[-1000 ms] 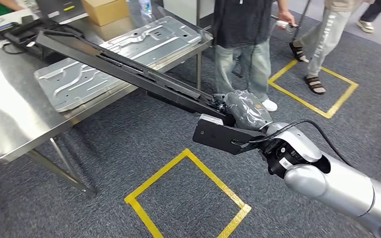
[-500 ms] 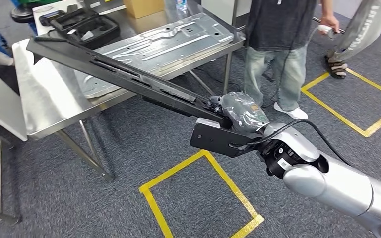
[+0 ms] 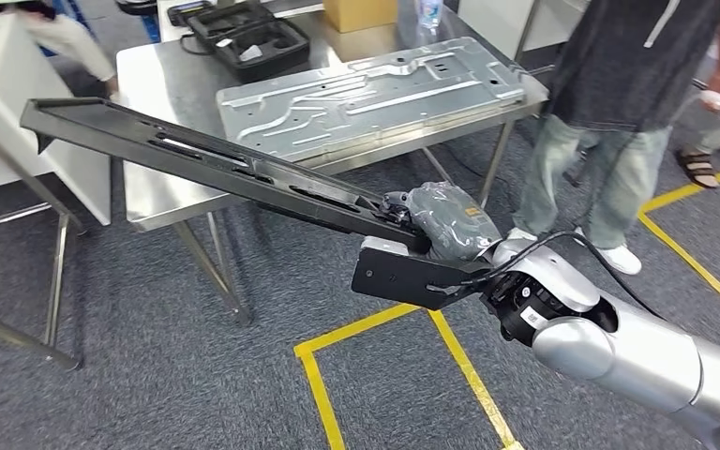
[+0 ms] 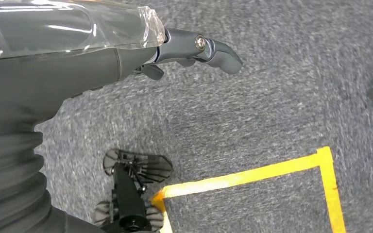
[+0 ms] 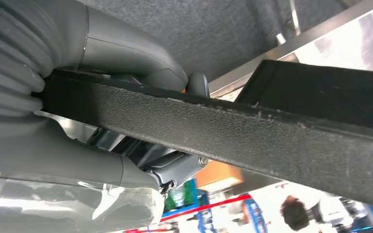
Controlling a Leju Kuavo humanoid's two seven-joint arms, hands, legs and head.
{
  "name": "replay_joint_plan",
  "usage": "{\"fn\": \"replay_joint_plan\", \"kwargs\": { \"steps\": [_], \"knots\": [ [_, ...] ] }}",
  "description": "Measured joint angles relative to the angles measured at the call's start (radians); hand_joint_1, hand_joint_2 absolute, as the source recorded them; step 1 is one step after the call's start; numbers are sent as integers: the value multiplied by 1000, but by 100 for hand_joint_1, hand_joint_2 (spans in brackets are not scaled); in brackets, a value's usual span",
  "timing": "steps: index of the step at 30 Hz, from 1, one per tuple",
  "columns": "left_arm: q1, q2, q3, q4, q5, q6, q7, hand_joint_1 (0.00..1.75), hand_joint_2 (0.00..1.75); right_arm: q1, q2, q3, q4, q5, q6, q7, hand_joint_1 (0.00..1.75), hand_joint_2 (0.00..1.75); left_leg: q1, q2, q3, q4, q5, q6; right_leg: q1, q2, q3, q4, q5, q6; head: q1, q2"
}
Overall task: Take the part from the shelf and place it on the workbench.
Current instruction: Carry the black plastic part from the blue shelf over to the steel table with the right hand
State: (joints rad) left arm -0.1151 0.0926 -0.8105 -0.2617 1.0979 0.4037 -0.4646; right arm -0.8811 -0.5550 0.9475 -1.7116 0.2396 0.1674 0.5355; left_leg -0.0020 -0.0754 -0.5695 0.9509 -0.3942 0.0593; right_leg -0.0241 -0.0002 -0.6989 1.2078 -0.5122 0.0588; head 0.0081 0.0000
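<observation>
Right hand clamped on one end of the part, a long black tray-like rail, thumb on one face and fingers on the other, as confirmed in the right wrist view. Part carried in the air, cantilevered away from the hand, far end raised and hanging just off the near left corner of the desk, not yet over it and not touching it. Judged stiff: no visible sag along the length. Judged moderately light for its size, but long, so leverage at the wrist considerable with the grip at one extreme end; a hold nearer the middle would balance better, though the present grip looks firm. Textured matt surface, as seen in the right wrist view, likely to give fair friction; slots and raised edges along the rail offer purchase. Risk: far tip swinging into the desk edge or the pressed metal panel lying across the desk's middle. Black case at the far left corner of the desk, cardboard box at the far edge. Person standing just beside the right end of the desk. Left hand hanging over the carpet, fingers apart, holding nothing.
</observation>
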Motion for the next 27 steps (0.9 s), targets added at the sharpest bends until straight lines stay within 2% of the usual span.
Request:
{"fn": "replay_joint_plan", "kwargs": {
  "steps": [2,3,4,6,7,9,10,11,12,13,14,15,17,18,19,21,23,24,25,27],
  "knots": [
    [0,0,0,0,0,-1,0,0,175,-2,0,1,0,0,0,0,175,175,3,-30,-1,10,-9,-11,-9,44,57,-142,72,3,0,0],
    [-1,0,0,0,0,-1,0,0,175,-2,-1,2,0,0,0,0,175,175,4,-41,-3,16,-14,-16,-12,63,77,-187,90,2,0,0],
    [0,0,0,0,0,-1,0,0,175,-3,-1,2,0,0,0,0,175,175,4,-51,-7,19,-17,-22,-12,75,85,-210,95,-1,0,0],
    [5,1,-1,0,0,-1,-1,0,175,-6,-2,3,-1,1,0,0,175,175,8,-64,-12,18,-18,-31,-8,59,87,-213,93,-14,0,0],
    [8,1,-1,0,0,-2,-1,0,175,-8,-1,3,-1,2,0,1,175,175,8,-53,-15,22,-22,-37,-7,51,88,-214,93,-21,-1,0],
    [8,2,-2,0,0,-3,-1,0,175,-11,-1,2,-2,6,-2,4,175,175,7,0,-43,79,-53,-47,-9,36,91,-217,93,-33,-4,0],
    [7,2,-2,0,0,-4,-1,0,175,-11,-1,2,-2,11,-3,5,175,175,7,32,-72,139,-82,-52,-8,28,93,-217,91,-37,-6,0],
    [5,2,-2,0,-1,-8,-1,0,175,-10,-1,3,-3,16,-3,6,175,175,9,49,-110,212,-111,-56,-6,21,93,-217,90,-39,-8,0],
    [4,2,-2,0,-1,-15,-2,0,175,-9,-2,3,-3,21,-4,7,175,175,11,57,-145,277,-133,-59,-4,15,94,-216,88,-40,-8,0],
    [4,1,-2,0,-2,-25,-2,0,175,-7,-2,4,-3,25,-4,7,175,175,12,60,-168,316,-140,-60,-3,9,94,-216,86,-40,-9,0],
    [4,1,-3,0,-3,-37,-2,0,175,-6,-2,4,-3,29,-3,6,175,175,13,61,-173,316,-129,-60,-2,4,96,-216,85,-39,-9,0],
    [4,2,-3,0,-3,-50,-2,0,175,-6,-2,5,-3,32,-3,6,175,175,12,62,-156,275,-101,-57,-2,0,98,-216,83,-37,-9,0],
    [3,4,-3,0,-4,-75,-3,0,175,-6,-2,5,-4,35,-1,5,175,175,6,70,-85,126,-34,-46,1,-7,104,-217,79,-32,-9,0],
    [2,5,-3,0,-5,-85,-4,0,175,-7,-2,5,-4,35,0,5,175,175,2,74,-58,67,-14,-39,2,-10,106,-217,77,-29,-9,0],
    [1,6,-4,0,-6,-93,-4,0,175,-7,-2,5,-4,36,1,5,175,175,-3,78,-42,32,-5,-33,2,-12,107,-218,75,-25,-8,0],
    [0,7,-4,0,-8,-99,-5,0,175,-8,-2,5,-5,36,4,4,175,175,-9,76,-37,22,-7,-25,2,-13,111,-222,72,-15,-8,0],
    [0,8,-4,0,-9,-102,-5,0,175,-9,-2,5,-7,37,7,3,175,175,-6,73,-23,12,-4,-13,0,-13,113,-212,62,-5,-8,0],
    [-1,8,-4,0,-10,-103,-5,0,175,-10,-2,5,-9,37,9,2,175,175,-4,72,-15,6,-3,-7,1,-13,103,-185,45,-3,-7,0],
    [-2,8,-4,0,-11,-104,-4,0,175,-10,-2,5,-9,37,10,1,175,175,-3,71,-8,3,-3,-1,1,-12,79,-131,19,-3,-6,0],
    [-3,8,-4,0,-12,-106,-4,0,175,-8,-2,8,-9,37,14,0,175,175,-5,69,-1,3,-7,8,3,-11,5,10,-35,-3,-5,0]
  ]
}}
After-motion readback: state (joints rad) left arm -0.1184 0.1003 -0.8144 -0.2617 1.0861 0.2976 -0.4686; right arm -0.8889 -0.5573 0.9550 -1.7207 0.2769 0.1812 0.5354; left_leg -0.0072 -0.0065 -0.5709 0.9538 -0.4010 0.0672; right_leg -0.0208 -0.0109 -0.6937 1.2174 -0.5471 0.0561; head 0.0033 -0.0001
